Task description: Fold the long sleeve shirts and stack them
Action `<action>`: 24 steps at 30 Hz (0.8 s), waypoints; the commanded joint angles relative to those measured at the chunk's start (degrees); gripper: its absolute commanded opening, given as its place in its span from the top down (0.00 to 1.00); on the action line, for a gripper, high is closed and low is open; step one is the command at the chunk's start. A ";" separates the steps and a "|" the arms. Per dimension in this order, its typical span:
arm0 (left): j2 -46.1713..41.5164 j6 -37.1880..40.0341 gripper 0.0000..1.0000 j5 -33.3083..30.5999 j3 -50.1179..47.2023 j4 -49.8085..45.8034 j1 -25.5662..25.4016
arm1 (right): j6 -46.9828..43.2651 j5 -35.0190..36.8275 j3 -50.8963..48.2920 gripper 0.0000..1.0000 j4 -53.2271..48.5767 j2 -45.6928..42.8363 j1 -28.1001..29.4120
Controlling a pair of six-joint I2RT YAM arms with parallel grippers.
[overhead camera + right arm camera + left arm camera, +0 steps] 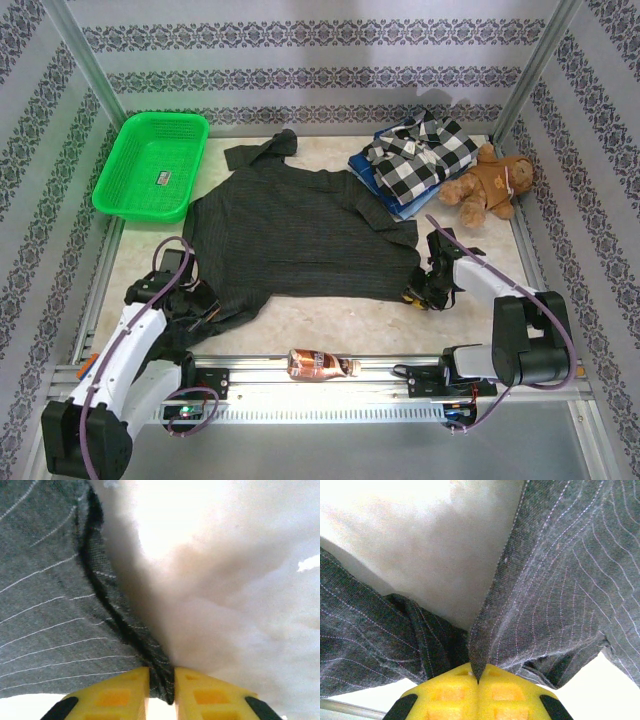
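Top camera high, looking down; wrist cameras close; shared: shirt [300,240].

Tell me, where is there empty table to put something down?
Bare table runs between the dark charcoal pinstriped button-up shirt and the near rail. Another patch lies behind that shirt, between the green plastic basket and the black-and-white checked flannel shirt. The back right corner is crowded: that folded shirt beside a brown teddy bear.

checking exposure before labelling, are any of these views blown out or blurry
Top external: evenly lit and sharp across the charcoal shirt. Left wrist: the table blows out to white near the top, while the pinstripes stay crisp. Right wrist: the table is washed out and hazy, and the weave on the left is sharper.
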 commanded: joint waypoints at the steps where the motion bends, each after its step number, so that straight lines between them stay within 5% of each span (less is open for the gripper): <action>1: -1.59 -1.23 0.95 -0.76 1.61 -3.84 -0.09 | 0.36 -0.93 1.84 0.89 3.23 0.95 1.13; 5: -1.69 -0.77 0.95 -0.79 2.83 -4.23 -0.02 | -0.33 -0.77 3.20 1.00 2.12 1.07 1.17; 17: -0.61 -0.46 0.95 -1.91 8.72 -4.56 0.00 | -1.09 -2.11 7.81 1.00 -3.13 -4.39 -1.23; 24: 7.33 2.50 0.95 -2.11 15.48 -1.38 0.37 | -3.91 -4.01 14.42 1.00 -4.80 -2.28 -4.33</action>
